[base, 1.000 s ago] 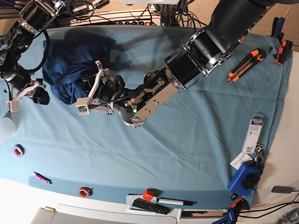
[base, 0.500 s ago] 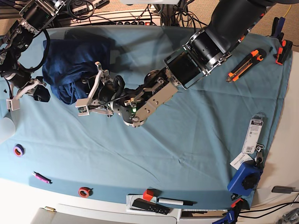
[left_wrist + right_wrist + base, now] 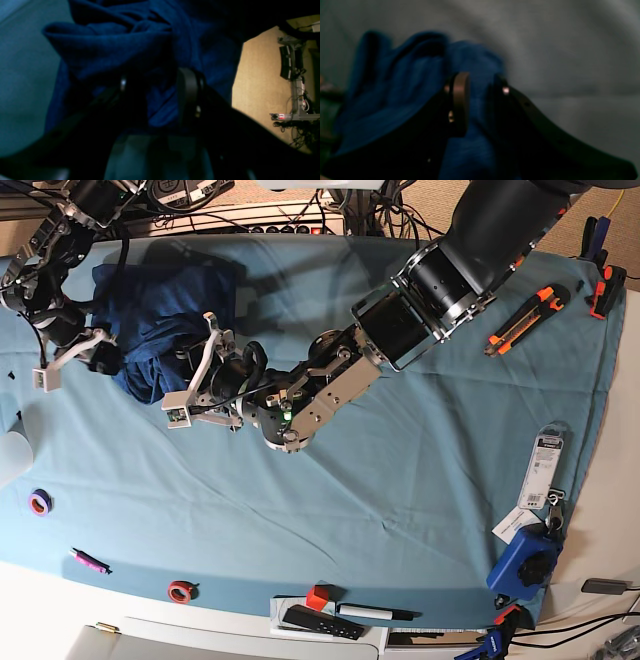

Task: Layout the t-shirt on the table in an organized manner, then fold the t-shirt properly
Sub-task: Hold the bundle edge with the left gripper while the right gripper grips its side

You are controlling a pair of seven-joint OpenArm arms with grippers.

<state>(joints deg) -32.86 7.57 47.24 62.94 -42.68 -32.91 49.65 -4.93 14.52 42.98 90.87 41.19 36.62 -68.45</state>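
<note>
T-shirt point(image 3: 160, 320), dark navy, crumpled in a heap at about 10 o'clock on the table point(image 3: 420, 470), which carries a light teal cloth. Left gripper point(image 3: 190, 380), reaching in from the 2 o'clock side, sits at the heap's near edge; in the left wrist view its fingers point(image 3: 187, 95) stand apart with a fold of navy fabric between them, so it appears to clasp the shirt, though the dark picture leaves the contact uncertain. Right gripper point(image 3: 95, 355), at the 9 o'clock edge of the heap, has its fingers point(image 3: 460, 102) part open over the same fabric, not yet closed on it, seen blurred in the right wrist view. Along the 3 o'clock side: orange utility knife point(image 3: 528, 320), packaged item with a card label point(image 3: 545, 465), blue device point(image 3: 525, 565). Along the 6 o'clock edge: red tape ring point(image 3: 180, 591), small red block point(image 3: 317, 597), black marker point(image 3: 375, 612), black remote point(image 3: 320, 622). Toward 8 o'clock: purple tape ring point(image 3: 40, 502), pink pen point(image 3: 88, 560).
</note>
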